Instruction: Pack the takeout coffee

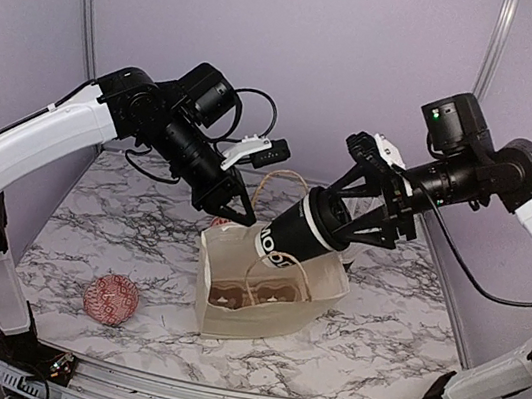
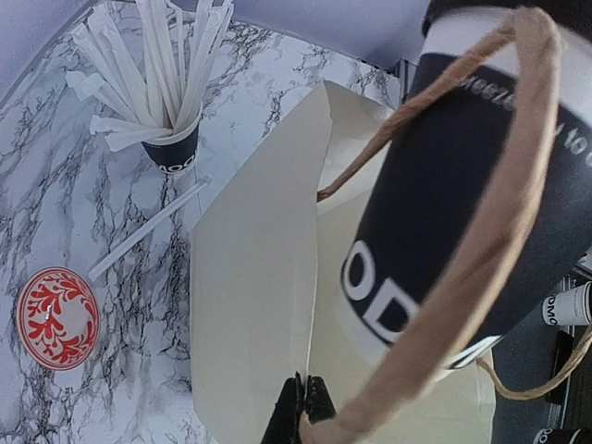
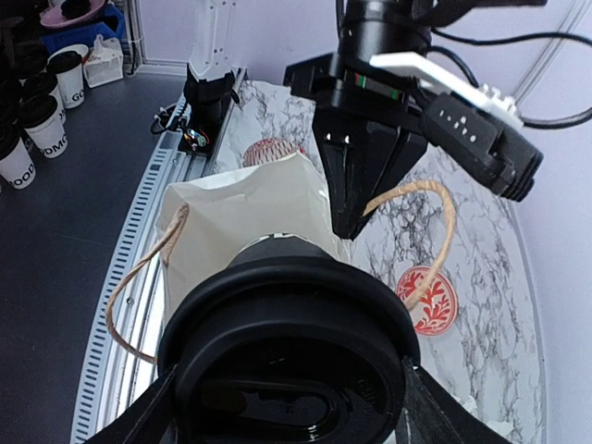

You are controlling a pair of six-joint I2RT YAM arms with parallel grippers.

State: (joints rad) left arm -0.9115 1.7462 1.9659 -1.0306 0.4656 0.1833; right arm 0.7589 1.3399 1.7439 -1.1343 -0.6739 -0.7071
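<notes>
The takeout coffee [image 1: 285, 238], a black paper cup with white print and a black lid [image 3: 287, 361], hangs tilted over the mouth of a cream paper bag [image 1: 269, 306]. Its base dips toward the opening. My right gripper [image 1: 327, 231] is shut on the cup near the lid, one finger on each side. My left gripper [image 2: 303, 398] is shut on the bag's back rim [image 2: 319, 277], holding the mouth apart. The bag's brown twine handle [image 2: 499, 231] loops across the cup [image 2: 444, 203]. A brown cup carrier [image 1: 251, 296] lies inside the bag.
A red-and-white patterned bowl [image 1: 111, 298] sits front left, another [image 1: 219, 221] behind the bag. A black cup full of white wrapped straws [image 2: 173, 148] stands at the back, one loose straw [image 2: 148, 229] beside it. Spare cups [image 3: 37, 111] stand off the table.
</notes>
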